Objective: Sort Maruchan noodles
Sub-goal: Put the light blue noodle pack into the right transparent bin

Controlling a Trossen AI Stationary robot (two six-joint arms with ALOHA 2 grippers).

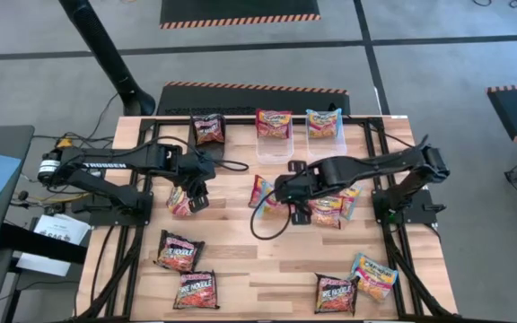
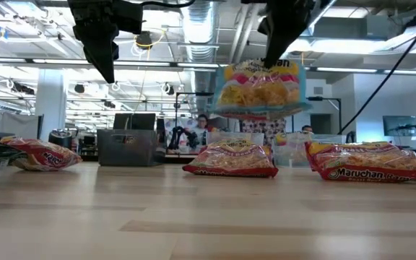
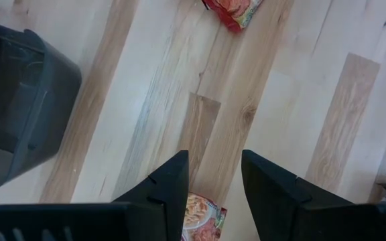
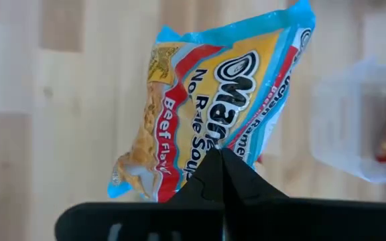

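Midway: right gripper lifts a blue beef packet while the left hangs open

Nearest the front table edge lie four packets: two dark packets (image 1: 179,252) (image 1: 196,290) on the left side, and on the right a third dark packet (image 1: 337,293) touching a light blue-yellow packet (image 1: 374,275).

Toward mid-table the left gripper (image 1: 194,196) hangs above the wood with its fingers (image 3: 169,187) parted and nothing between them; a red-orange packet (image 1: 179,203) lies on the table just under it. The left arm reaches in from the left table edge, elbow bent.

Beside it the right gripper (image 4: 221,155) is pinched tight on the edge of a light blue beef-flavour packet (image 4: 213,100), which the low view shows dangling clear of the table (image 1: 267,260). The right arm stretches from the right edge toward the table's middle. Under that arm sit a red-orange packet (image 1: 327,212) and another blue-edged packet (image 1: 349,201), both partly hidden by it.

Farthest back, a black bin (image 1: 206,126) holds one dark packet, and two clear bins stand side by side: the left clear bin (image 1: 274,148) holds a red-orange packet, the right clear bin (image 1: 327,144) a light blue one. Print on the far packets is too small to read
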